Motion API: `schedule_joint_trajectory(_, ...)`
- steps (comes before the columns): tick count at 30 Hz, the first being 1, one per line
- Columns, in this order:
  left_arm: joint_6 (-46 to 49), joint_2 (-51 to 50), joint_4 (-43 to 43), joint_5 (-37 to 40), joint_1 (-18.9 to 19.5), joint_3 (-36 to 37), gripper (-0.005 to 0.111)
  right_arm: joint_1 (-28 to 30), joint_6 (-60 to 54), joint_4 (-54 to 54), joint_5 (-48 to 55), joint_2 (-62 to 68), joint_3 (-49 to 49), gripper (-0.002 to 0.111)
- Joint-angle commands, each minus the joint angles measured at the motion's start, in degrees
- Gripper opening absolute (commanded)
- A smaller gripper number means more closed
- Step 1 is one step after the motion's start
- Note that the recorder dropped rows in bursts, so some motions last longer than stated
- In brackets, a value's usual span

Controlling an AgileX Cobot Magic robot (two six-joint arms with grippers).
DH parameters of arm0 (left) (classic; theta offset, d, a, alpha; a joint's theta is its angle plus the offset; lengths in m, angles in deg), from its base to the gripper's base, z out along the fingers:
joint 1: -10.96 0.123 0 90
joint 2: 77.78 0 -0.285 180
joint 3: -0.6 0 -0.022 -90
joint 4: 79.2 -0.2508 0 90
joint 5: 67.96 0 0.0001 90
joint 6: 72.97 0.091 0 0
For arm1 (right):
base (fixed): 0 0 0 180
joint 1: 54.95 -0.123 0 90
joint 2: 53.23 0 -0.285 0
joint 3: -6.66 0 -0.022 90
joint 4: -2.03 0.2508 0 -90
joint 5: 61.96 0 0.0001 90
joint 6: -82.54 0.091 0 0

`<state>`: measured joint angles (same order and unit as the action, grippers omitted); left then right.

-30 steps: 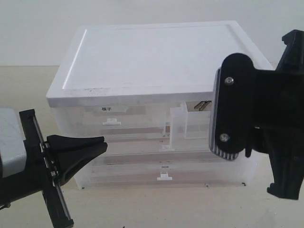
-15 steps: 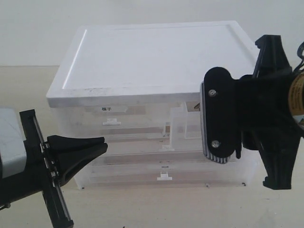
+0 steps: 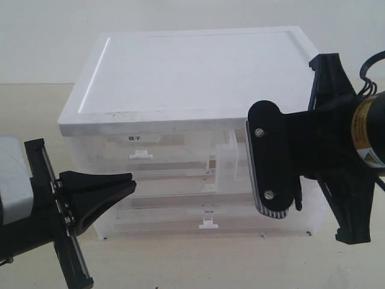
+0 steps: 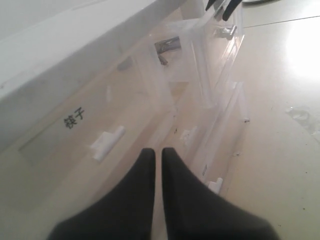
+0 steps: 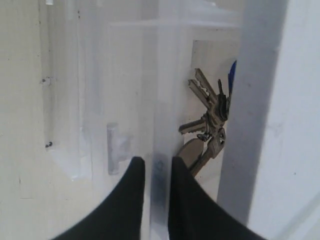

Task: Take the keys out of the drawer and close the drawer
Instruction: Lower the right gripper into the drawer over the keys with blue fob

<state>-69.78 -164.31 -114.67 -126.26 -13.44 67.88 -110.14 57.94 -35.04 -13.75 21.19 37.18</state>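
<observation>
Left hand [image 4: 158, 151] at lower left: fingers nearly touching, empty. Right hand [image 5: 157, 162] narrow, pinching drawer [image 5: 160, 100] front wall. Keys [image 5: 210, 120] beyond, inside drawer, right of centre; ext. view hides them behind right hand.

One cabinet [image 3: 186, 72], one key bunch [image 5: 210, 120], two tools [image 4: 156, 151] [image 5: 157, 161].

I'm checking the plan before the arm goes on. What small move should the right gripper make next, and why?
Probably pull the drawer a little further out. The right gripper looks closed on its front wall, the drawer is only partly open, and the keys lie close to the edge of the cabinet, leaving little room to reach them.
</observation>
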Motion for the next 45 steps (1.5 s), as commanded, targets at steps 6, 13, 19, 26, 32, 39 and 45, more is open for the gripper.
schedule_joint_trajectory(6,-0.3,-0.2,3.9,1.1,-0.3,-0.1,0.004,-1.1,-3.8,5.5,3.6,-4.1,0.0,0.001)
schedule_joint_trajectory(13,0.3,-1.7,5.2,1.4,-0.3,-0.8,0.004,-1.3,-11.6,19.0,6.7,-9.6,0.0,0.0)
schedule_joint_trajectory(19,0.3,-3.7,5.1,1.3,-0.3,-1.5,0.004,-1.3,-16.0,22.8,13.7,-9.9,0.1,0.0)
schedule_joint_trajectory(26,0.3,-3.7,5.1,1.3,-0.3,-1.5,0.004,-1.3,-14.6,23.2,10.8,-9.9,0.1,0.001)
schedule_joint_trajectory(32,0.3,-3.7,5.1,1.3,-0.3,-1.5,0.004,-1.3,-12.9,24.7,9.6,-10.3,0.1,0.041)
schedule_joint_trajectory(39,0.3,-3.7,5.0,1.2,-0.3,-1.5,0.004,-1.3,-13.8,27.4,8.9,-15.4,-0.1,0.05)
schedule_joint_trajectory(45,0.3,-3.7,4.9,1.2,-0.3,-1.5,0.004,-1.3,-2.0,26.3,0.4,-19.6,-0.4,0.05)
